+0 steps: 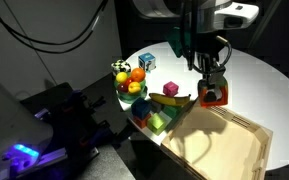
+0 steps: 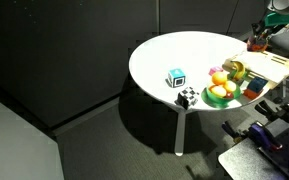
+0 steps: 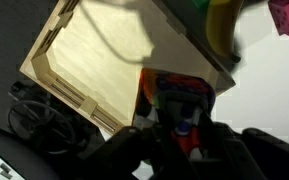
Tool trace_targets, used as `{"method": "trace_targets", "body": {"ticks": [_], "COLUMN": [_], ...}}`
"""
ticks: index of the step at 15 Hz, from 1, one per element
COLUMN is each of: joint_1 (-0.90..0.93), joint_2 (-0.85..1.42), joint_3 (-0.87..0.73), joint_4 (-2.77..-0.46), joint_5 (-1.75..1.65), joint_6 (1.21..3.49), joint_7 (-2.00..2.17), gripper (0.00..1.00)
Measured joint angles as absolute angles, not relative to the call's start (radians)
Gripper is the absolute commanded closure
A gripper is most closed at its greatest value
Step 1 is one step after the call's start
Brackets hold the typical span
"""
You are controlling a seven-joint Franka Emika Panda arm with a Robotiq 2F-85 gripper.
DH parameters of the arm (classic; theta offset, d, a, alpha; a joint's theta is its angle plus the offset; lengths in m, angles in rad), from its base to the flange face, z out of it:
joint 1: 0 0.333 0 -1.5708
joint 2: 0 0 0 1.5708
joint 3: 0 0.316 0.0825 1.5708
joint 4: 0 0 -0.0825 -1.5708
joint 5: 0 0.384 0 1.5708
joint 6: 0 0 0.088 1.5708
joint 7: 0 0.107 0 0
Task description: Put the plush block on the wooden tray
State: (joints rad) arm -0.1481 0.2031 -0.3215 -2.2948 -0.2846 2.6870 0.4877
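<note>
My gripper (image 1: 212, 82) is opening around the plush block (image 1: 214, 96), a red and orange soft cube. It has the block just above the white table, at the far edge of the wooden tray (image 1: 229, 148). In the wrist view the block (image 3: 178, 95) sits between my dark fingers (image 3: 176, 130), with the pale tray (image 3: 94, 50) up and to the left of it. In an exterior view the gripper (image 2: 257, 36) and block (image 2: 256, 44) show small at the right edge, beside the tray (image 2: 281, 66).
A green bowl of toy fruit (image 1: 131, 86) stands on the round white table (image 1: 254, 75), with a pale blue-and-white cube (image 1: 146, 62) behind it. Several small coloured blocks (image 1: 160, 112) lie by the tray's near corner. Dark equipment (image 1: 64, 115) stands beside the table.
</note>
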Motion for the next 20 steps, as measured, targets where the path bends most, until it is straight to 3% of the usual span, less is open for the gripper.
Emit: {"method": "trace_targets", "body": {"ticks": [4,5,20], "joint_1": [-0.144,-0.143,-0.12], "joint_2": [0.203,0.202,0.028], "joint_3": [-0.322,-0.322,-0.205], "joint_4": [-2.295,-2.295,-2.428], "joint_5": [-0.285,-0.285,-0.12], "joint_6": [2.687,2.687,2.683], "joint_7": [0.488,0.488,0.347], "gripper": [0.04,0.01,0.0]}}
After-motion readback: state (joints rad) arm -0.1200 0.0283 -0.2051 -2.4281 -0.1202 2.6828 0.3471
